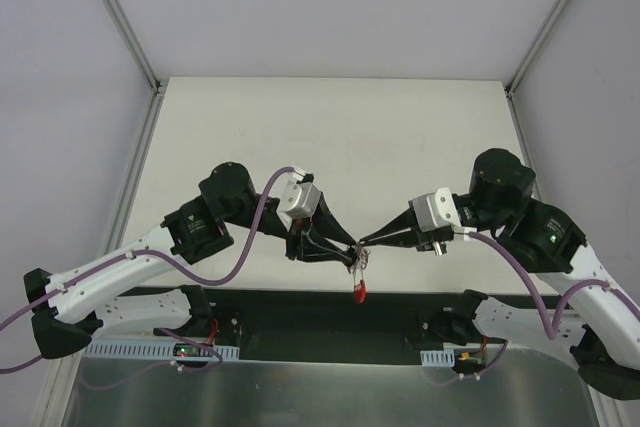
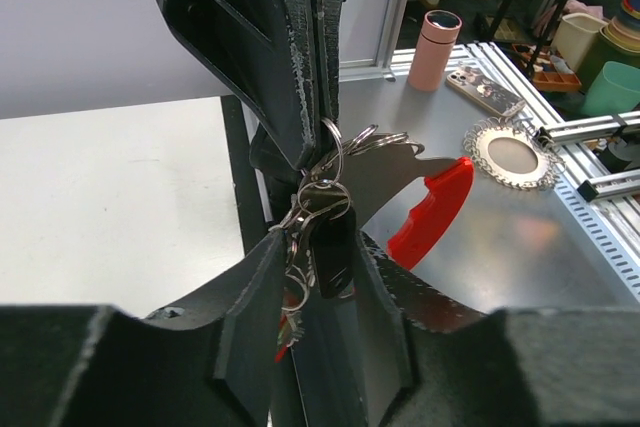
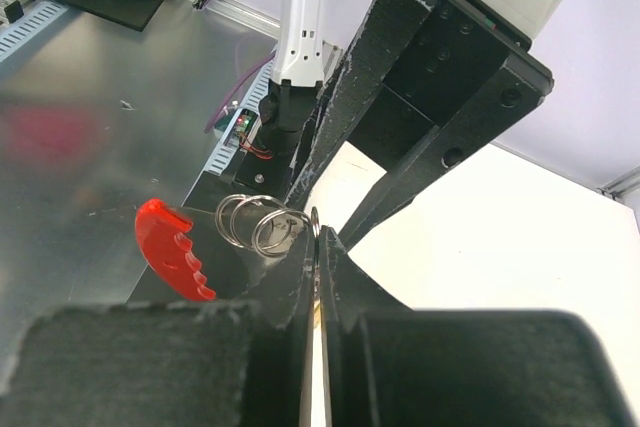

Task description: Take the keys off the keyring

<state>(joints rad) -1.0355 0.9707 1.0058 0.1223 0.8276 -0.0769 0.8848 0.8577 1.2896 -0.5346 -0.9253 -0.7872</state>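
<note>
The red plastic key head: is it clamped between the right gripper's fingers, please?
No, the red plastic key head hangs beside the right gripper, outside its shut jaws.

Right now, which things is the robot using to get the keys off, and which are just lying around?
For the job:
- keys
- keyring
- left gripper, around the keys
- right gripper, pinching the keyring

Just lying about:
- pink bottle
- phone
- round chain-edged frame

My two arms had white links [image 1: 110,272], black joints [image 1: 200,227], looping lilac cables [image 1: 255,232] and scuffed black fingers [image 2: 290,67].
</note>
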